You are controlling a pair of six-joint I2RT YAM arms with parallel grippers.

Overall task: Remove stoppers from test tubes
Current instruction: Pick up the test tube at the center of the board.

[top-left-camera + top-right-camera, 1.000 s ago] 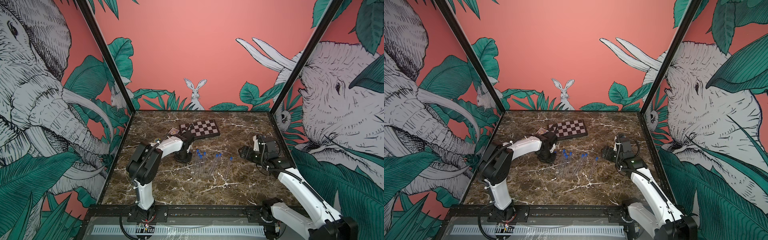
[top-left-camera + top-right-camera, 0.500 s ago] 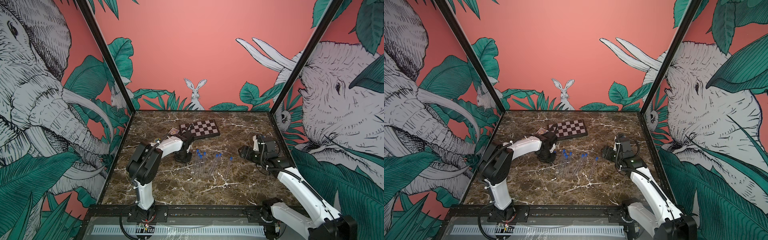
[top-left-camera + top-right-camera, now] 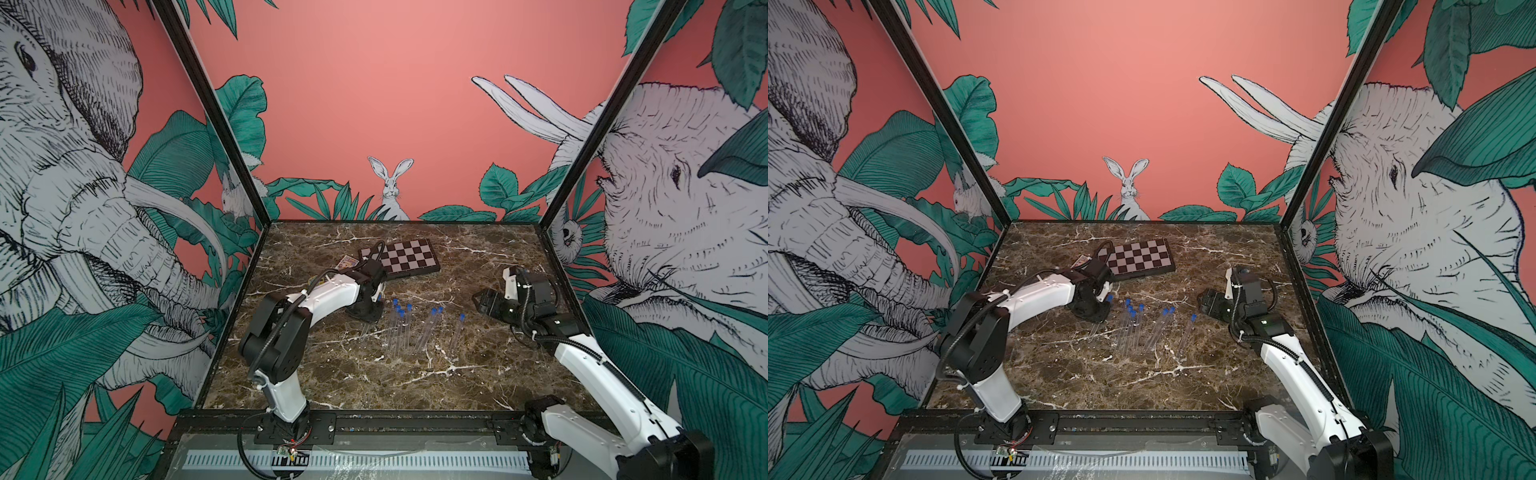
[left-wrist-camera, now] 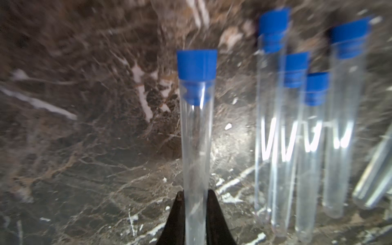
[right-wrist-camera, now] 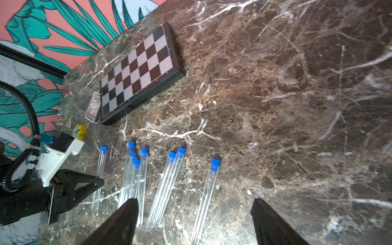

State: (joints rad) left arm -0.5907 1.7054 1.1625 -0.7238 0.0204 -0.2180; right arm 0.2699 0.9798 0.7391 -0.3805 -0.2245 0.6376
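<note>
- On the marble table point(image 3: 478, 374), in both top views, we saw the test tubes point(image 3: 399, 336) lying mid-table with their blue stoppers point(image 3: 409, 306) toward twelve o'clock. The left claw point(image 3: 368, 318) was at their nine and the right claw point(image 3: 480, 301) at their three.
- Left wrist view: the left claw was clamped on the lone tube point(image 4: 196, 148), whose stopper was seated.
- Right wrist view: the right claw gaped wide and was empty.

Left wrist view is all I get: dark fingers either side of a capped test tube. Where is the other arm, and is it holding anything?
Observer: The right gripper hangs open and empty, right of the test tubes, touching none.
Operator: How many tubes in all? I count six at most.
Observer: Eight, each with its blue stopper in.
Operator: Anything else around?
Observer: A chessboard lies flat on the table, beyond the stoppered ends.
</note>
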